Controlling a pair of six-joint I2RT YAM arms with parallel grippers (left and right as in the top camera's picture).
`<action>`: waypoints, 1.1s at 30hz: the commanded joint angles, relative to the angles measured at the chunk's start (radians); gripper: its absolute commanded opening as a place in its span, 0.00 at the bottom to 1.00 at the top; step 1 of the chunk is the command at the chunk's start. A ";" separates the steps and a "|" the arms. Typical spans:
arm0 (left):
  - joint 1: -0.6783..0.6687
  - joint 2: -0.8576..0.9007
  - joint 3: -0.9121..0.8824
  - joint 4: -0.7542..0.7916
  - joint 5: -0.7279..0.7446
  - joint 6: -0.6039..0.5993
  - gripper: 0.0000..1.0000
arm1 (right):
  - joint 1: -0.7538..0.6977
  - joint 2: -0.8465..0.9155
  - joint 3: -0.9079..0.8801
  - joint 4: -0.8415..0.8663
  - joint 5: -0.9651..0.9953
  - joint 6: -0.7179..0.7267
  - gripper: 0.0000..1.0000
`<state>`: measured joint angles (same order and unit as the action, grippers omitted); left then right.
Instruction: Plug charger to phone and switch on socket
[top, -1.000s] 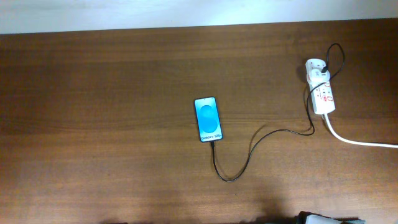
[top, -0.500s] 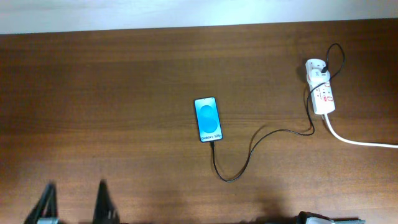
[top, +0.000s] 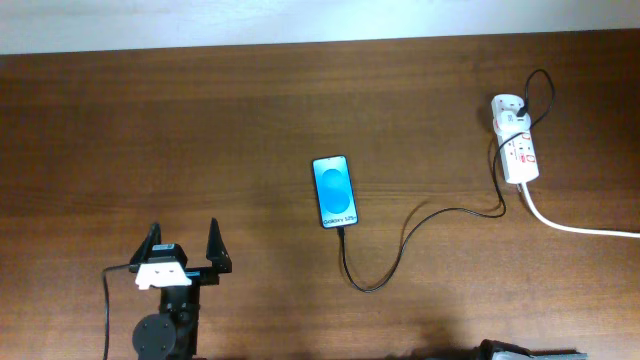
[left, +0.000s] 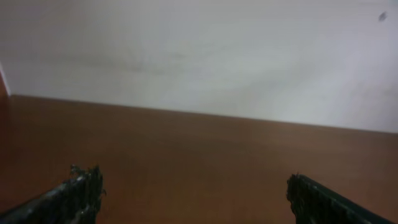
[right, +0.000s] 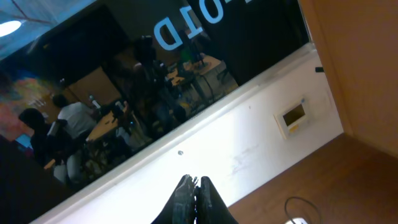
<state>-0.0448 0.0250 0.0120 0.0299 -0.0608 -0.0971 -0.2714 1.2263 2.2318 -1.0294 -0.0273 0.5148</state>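
The phone (top: 335, 191) lies face up at the table's middle, blue screen lit. The thin black charger cable (top: 400, 245) runs from the phone's near end in a loop to the white socket strip (top: 518, 145) at the far right. My left gripper (top: 184, 243) is open and empty near the front left, well left of the phone; its two finger tips (left: 193, 186) show wide apart over bare wood. My right gripper (right: 194, 182) is shut and empty, raised and pointing at the wall; a loop of cable and the socket's top (right: 297, 219) show at the bottom edge.
A thick white cord (top: 575, 226) leaves the socket to the right edge. A white wall runs along the table's far edge (top: 300, 22). Part of the right arm's base (top: 520, 352) shows at the bottom edge.
My left arm has come into the overhead view from the bottom edge and moved forward and right, its fingers open. Phone, cable and socket have not moved.
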 joint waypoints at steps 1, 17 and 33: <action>0.002 -0.006 -0.003 -0.039 -0.033 0.009 1.00 | 0.003 -0.087 -0.091 0.032 -0.006 -0.010 0.07; 0.061 -0.020 -0.003 -0.105 -0.033 0.009 0.99 | 0.003 -0.500 -0.606 0.384 -0.244 -0.065 0.11; 0.061 -0.020 -0.003 -0.106 -0.033 0.009 0.99 | 0.103 -1.081 -0.715 0.493 -0.258 -0.209 0.46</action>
<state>0.0109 0.0139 0.0113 -0.0711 -0.0860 -0.0971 -0.1810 0.2089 1.5219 -0.4980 -0.3698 0.3405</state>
